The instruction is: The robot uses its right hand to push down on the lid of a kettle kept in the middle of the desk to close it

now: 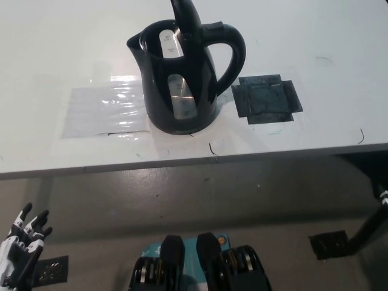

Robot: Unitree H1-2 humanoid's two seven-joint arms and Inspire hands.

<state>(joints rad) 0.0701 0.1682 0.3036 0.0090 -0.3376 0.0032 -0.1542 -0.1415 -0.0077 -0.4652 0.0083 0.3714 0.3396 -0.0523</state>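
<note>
Head view showed your kettle (182, 85) mid-desk (315, 36), lid (185, 18) up, ready for pushing; left hand (21, 251) rested low, fingers spread, empty; right hand unseen.

Glossy plastic on a smooth white desk

We see the kettle (182, 79) in shiny black plastic, the desk (315, 36) smooth and matt white, a clear glossy film patch (103, 112), and dull dark tape (267, 100).

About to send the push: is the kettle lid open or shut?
Open: the lid stands up above the kettle rim, and the inside shows.
</note>
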